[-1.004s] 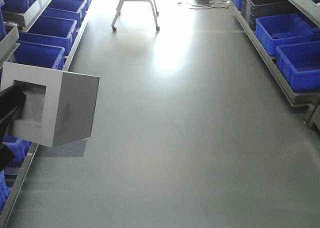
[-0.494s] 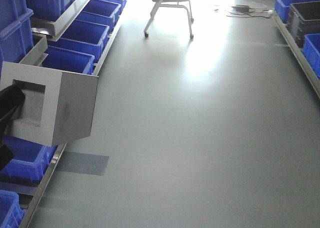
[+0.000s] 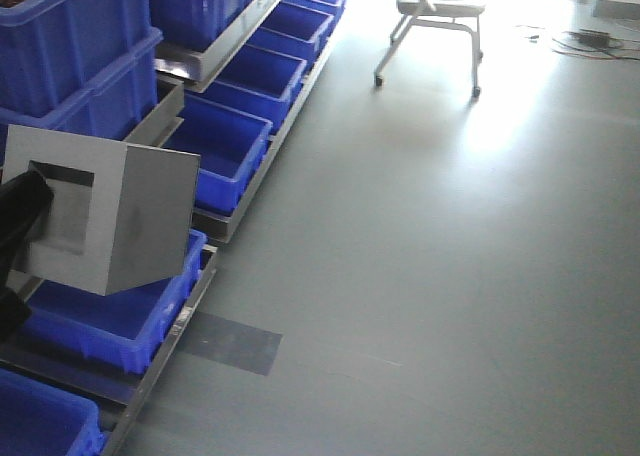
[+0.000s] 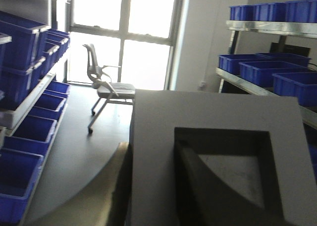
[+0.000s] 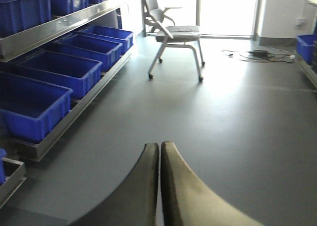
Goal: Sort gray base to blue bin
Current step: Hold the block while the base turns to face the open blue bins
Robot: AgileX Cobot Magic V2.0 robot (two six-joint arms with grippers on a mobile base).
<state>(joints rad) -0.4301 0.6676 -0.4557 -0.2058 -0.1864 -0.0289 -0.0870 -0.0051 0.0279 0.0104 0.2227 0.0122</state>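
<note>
The gray base (image 3: 130,221), a light-gray block with a square pocket, hangs at the left of the front view. My left gripper (image 3: 15,261) is shut on it, one black finger in the pocket and one below. In the left wrist view the gray base (image 4: 218,151) fills the lower right, with the left gripper (image 4: 158,186) clamping its wall. A blue bin (image 3: 165,306) sits on the low rack just behind and below the held block, and more blue bins (image 3: 235,141) line the rack beyond. My right gripper (image 5: 159,145) is shut on nothing above the floor.
A wheeled chair (image 3: 435,16) stands far down the aisle, with cables (image 3: 590,41) on the floor beside it. Stacked blue crates (image 3: 80,46) fill the upper left shelf. A dark patch (image 3: 230,343) marks the floor by the rack rail. More shelves with blue crates (image 4: 267,67) stand on the right.
The view has swung toward the left rack: the bins and chair slid right and the bins came closer. The gray base stays in the left gripper at the same place in view.
</note>
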